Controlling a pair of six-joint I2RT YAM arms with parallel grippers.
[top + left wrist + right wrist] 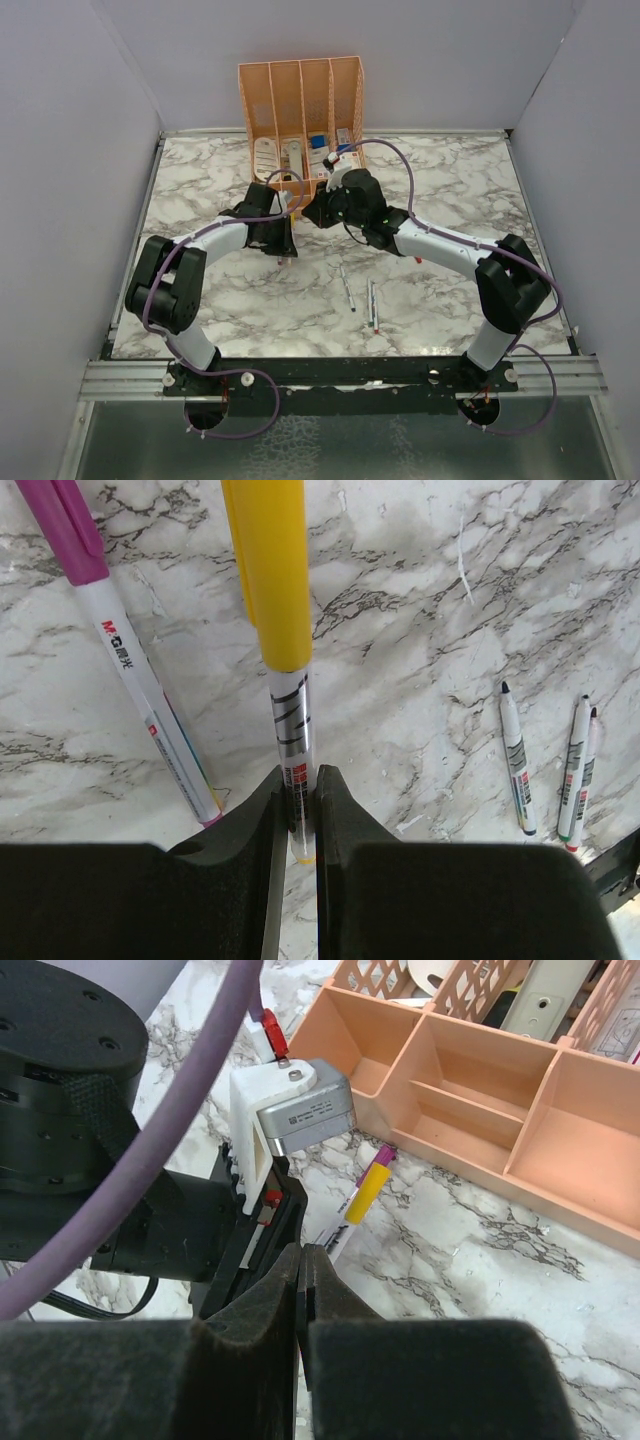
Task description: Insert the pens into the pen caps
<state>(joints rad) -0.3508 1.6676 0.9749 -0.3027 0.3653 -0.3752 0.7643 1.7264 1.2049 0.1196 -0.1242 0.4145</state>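
A white marble-patterned table (200, 300) carries an orange slotted plastic organiser (300, 95) at its far edge, and everything else sits on the near side of that organiser. The black-and-white left arm (215, 240) and right arm (450, 245) bend inward, so both wrists meet just in front of the organiser's low front trays. The left gripper (298, 792) is clenched on the barrel of a silver-grey marker pen (292, 715), whose far end wears a yellow plastic cap (270, 570). In the right wrist view this pen points towards the organiser, near its front wall. The right gripper (302, 1285), also just in front of the organiser, has its black fingers pressed flat together with nothing seen between them. A white pen (150, 705) with a purple plastic cap (65, 525) lies flat on the marble beside the held one. Three uncapped silver-grey pens (346, 287) lie well in front of the organiser, towards its right side, two of them close together
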